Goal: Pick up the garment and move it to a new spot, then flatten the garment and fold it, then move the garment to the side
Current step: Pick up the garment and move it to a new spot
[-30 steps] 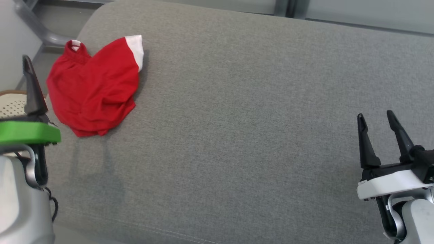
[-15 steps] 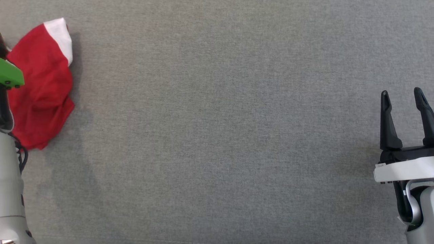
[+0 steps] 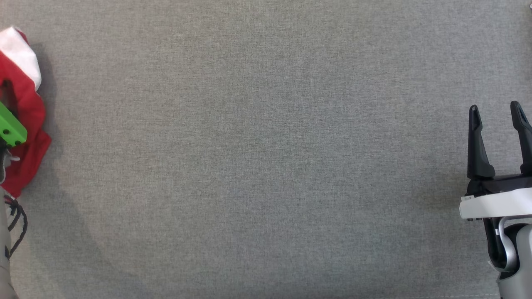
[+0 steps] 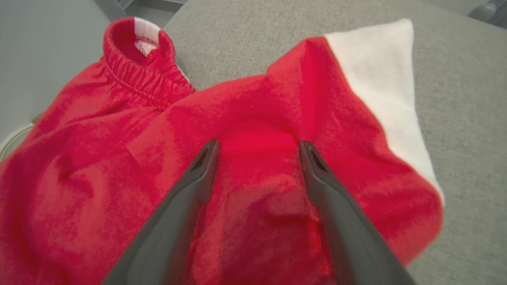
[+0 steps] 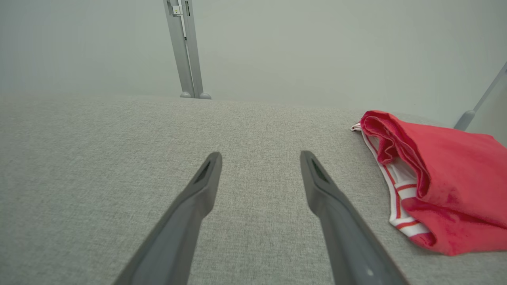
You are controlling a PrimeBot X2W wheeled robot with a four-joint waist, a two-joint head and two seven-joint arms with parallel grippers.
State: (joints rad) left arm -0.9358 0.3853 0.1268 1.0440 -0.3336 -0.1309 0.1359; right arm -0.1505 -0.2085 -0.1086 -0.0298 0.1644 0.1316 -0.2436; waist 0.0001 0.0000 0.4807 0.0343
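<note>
The crumpled red fabric garment with a white cuff (image 4: pixel 253 99) lies at the far left edge of the head view on the grey cloth-covered surface (image 3: pixel 266 166), the left gripper (image 4: pixel 258 144) over its middle, jaws wide open and empty. Closing there may catch only one loose fold, letting the rest trail or slip; the right gripper (image 3: pixel 494 107), lower right, also gapes empty, well apart

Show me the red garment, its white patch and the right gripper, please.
red garment (image 4: pixel 119 158), left wrist view, on its red body cloth.
white patch (image 4: pixel 384 87), left wrist view, middle of the white corner.
right gripper (image 3: pixel 494 106), head view, midway between its two fingertips.
</note>
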